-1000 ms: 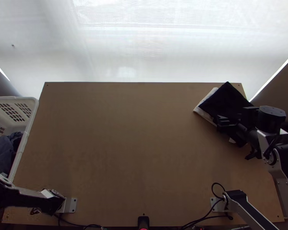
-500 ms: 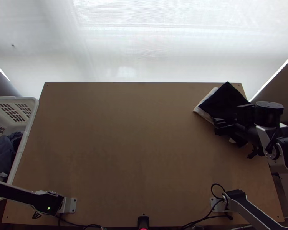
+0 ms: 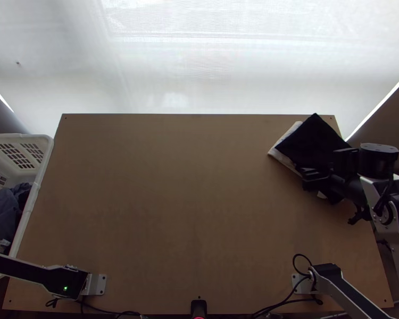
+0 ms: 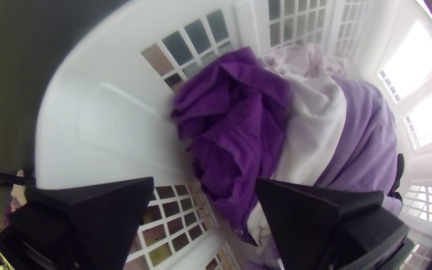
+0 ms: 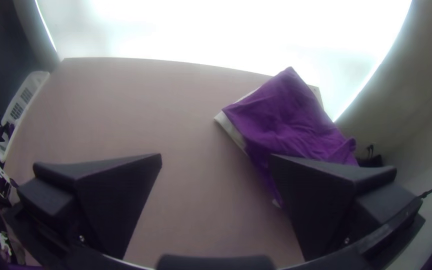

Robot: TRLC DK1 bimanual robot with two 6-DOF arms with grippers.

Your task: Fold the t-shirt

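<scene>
Purple cloth (image 5: pixel 288 115) is laid near the far right corner of the bench (image 3: pixel 189 212), by the widely parted right gripper (image 3: pixel 306 177); a purple garment (image 4: pixel 241 115) is bunched inside the basket (image 4: pixel 121 125), before the widely spread left gripper (image 4: pixel 204 182).

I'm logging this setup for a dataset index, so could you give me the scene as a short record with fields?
surface: light wooden table
cloth on table: purple cloth lying over a white cloth, near the far right corner
basket: white basket at the left side
basket contents: bunched purple garment, white garment, lilac garment
left gripper: open, over the basket's garments
right gripper: open, near the cloth on the table
which is the t-shirt: cannot tell
</scene>
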